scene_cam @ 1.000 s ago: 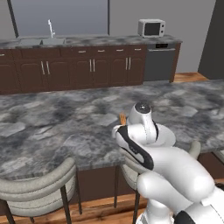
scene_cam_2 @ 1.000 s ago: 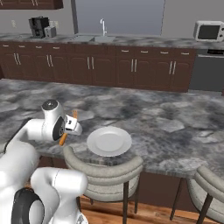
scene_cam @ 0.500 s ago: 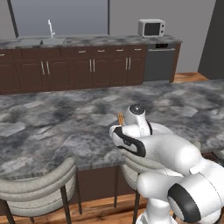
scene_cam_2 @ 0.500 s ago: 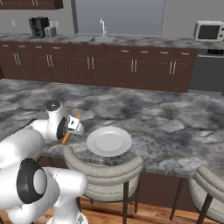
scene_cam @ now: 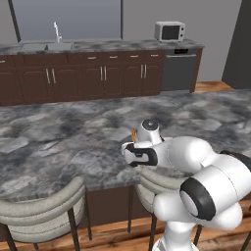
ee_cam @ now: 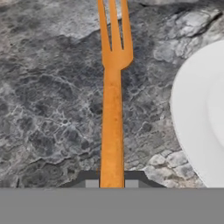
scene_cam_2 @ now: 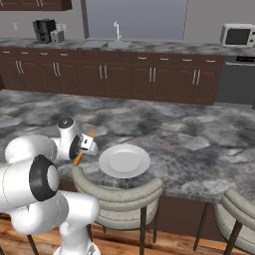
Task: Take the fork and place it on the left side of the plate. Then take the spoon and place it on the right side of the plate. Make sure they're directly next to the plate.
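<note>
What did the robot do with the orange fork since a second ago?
The gripper stayed shut on the fork and the arm carried it a little lower and closer to the near edge of the counter, left of the plate. Nothing was let go. The plate stayed where it was.

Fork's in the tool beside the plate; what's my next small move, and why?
Probably lower it straight down and release. The tool is shut on the fork, which already hangs over the counter left of the plate, apart from its rim.
</note>
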Available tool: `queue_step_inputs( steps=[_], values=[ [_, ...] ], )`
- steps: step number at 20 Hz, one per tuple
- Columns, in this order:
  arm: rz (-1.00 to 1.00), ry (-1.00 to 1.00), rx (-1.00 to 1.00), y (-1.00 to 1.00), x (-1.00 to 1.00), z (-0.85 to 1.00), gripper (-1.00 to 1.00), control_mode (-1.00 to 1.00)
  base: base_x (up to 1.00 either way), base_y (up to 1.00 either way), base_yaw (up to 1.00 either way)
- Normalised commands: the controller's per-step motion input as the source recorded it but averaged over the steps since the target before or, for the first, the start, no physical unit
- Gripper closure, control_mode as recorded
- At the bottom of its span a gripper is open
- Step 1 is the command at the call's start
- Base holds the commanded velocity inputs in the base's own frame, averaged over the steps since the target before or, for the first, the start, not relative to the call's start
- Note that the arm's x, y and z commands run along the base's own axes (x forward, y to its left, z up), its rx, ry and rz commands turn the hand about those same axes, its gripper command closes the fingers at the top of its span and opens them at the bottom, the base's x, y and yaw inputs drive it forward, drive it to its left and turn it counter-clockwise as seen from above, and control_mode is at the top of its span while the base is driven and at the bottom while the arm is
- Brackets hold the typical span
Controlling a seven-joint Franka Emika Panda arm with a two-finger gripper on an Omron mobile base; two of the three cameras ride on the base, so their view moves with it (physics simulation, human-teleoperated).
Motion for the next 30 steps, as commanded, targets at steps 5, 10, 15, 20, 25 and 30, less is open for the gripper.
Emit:
queue_step_inputs(
  steps=[5,10,15,20,25,30],
  values=[
    [0.0,0.03,0.0,0.0,0.33,-0.17,1.0,-1.0,0.0,0.0,0.0],
    [0.0,0.05,0.0,0.0,0.3,-0.2,1.0,-1.0,0.0,0.0,0.0],
    [0.0,0.07,-0.01,0.02,0.28,-0.2,1.0,-1.0,0.0,0.0,0.0],
    [0.0,0.09,-0.01,0.04,0.21,-0.22,1.0,-1.0,0.0,0.0,0.0],
    [0.0,0.11,-0.02,0.06,0.14,-0.25,1.0,-1.0,0.0,0.0,0.0],
    [0.0,0.09,-0.02,0.02,0.19,-0.25,1.0,-1.0,0.0,0.0,0.0]
  ],
)
